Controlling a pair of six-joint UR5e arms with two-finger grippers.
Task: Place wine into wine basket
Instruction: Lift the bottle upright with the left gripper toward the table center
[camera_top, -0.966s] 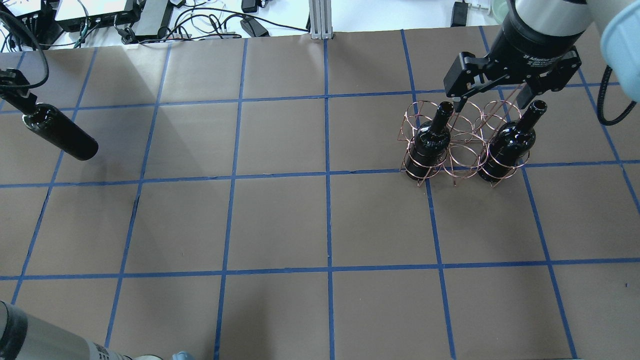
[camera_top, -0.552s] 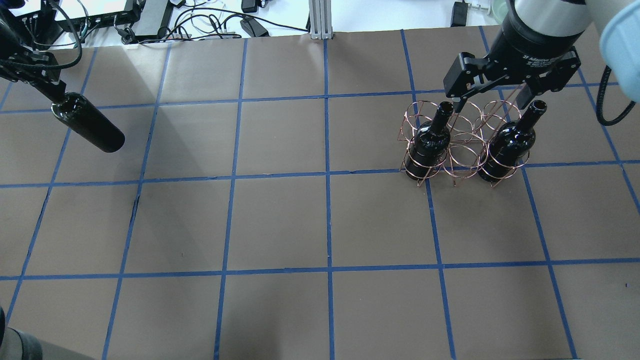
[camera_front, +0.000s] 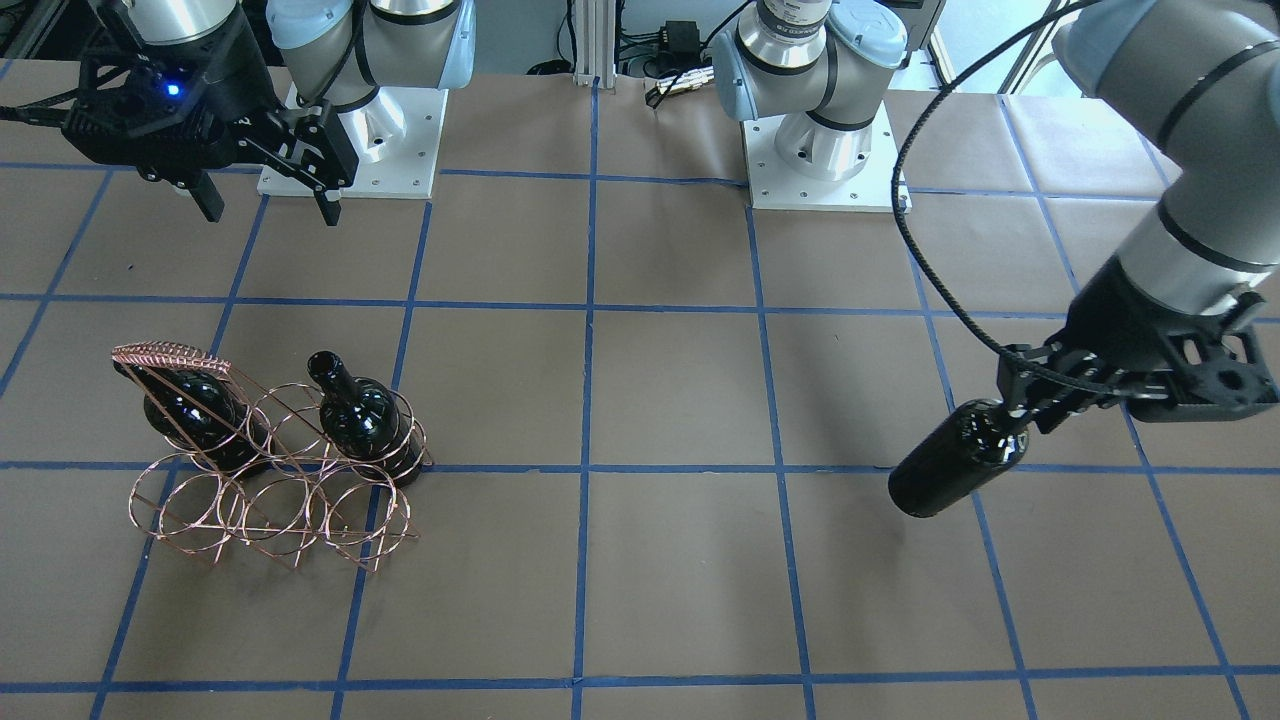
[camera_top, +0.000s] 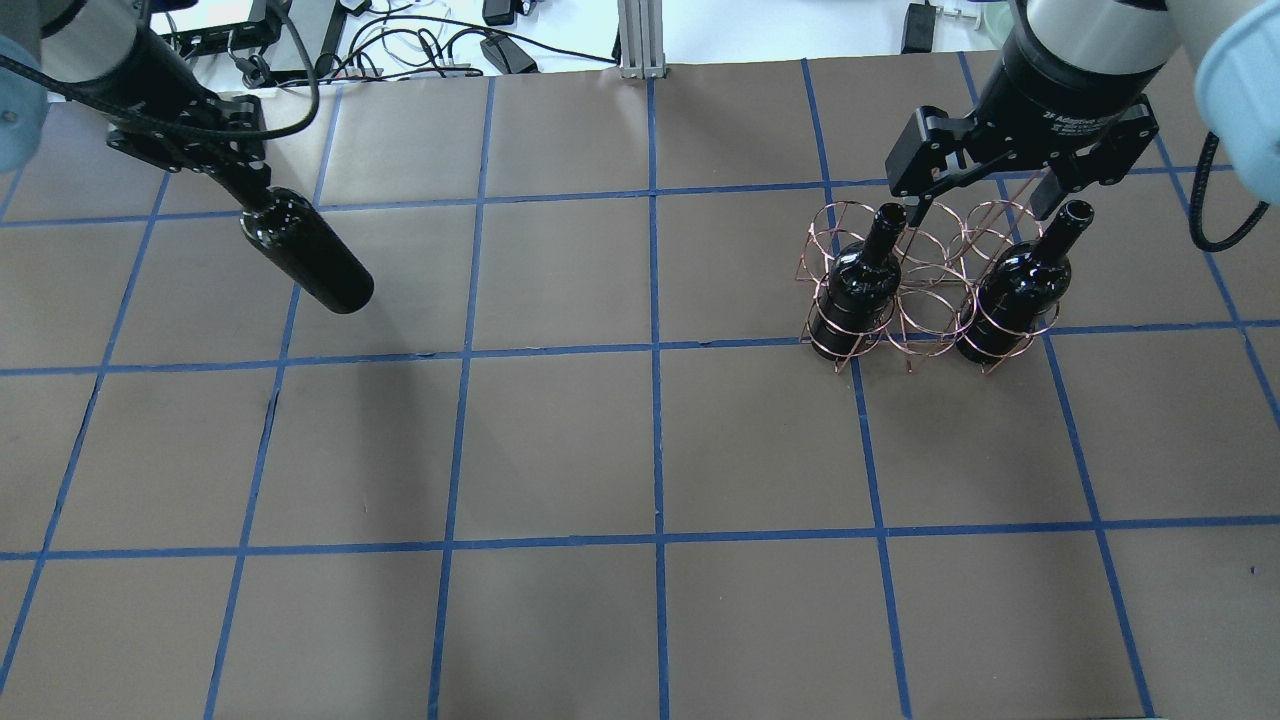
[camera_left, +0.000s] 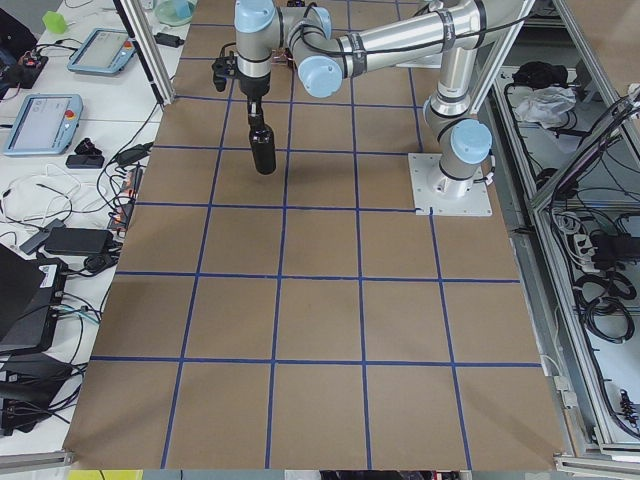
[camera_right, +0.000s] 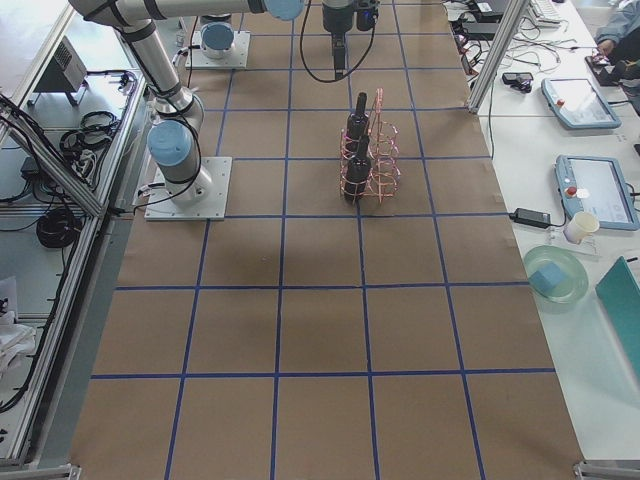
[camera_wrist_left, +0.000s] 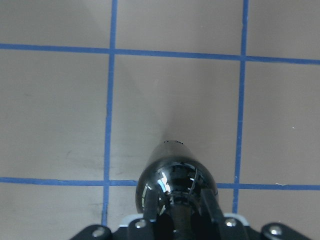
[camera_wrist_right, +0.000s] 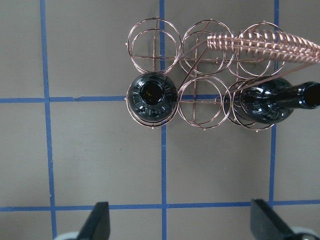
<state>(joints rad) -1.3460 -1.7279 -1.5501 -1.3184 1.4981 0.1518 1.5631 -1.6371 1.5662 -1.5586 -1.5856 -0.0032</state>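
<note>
Black glass bottles number three. Two bottles (camera_top: 865, 285) (camera_top: 1010, 290) stand in the one six-ring basket (camera_wrist_right: 260, 44), below the right gripper (camera_top: 980, 210), jaws spread. Well away from the basket, the third bottle (camera_top: 305, 252) hangs with its neck pinched in the left gripper (camera_top: 246, 193).

The overhead camera looks down on the table (camera_top: 560, 450) from behind, the front one faces it from across, two far side cameras look along it, and the near right wrist camera shares the wine basket (camera_wrist_right: 255, 41) with the first two.

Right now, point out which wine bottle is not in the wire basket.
The wine bottle hanging by its neck from the left gripper, above the table. The others, a left bottle and a right bottle, stand in the wine basket.
</note>
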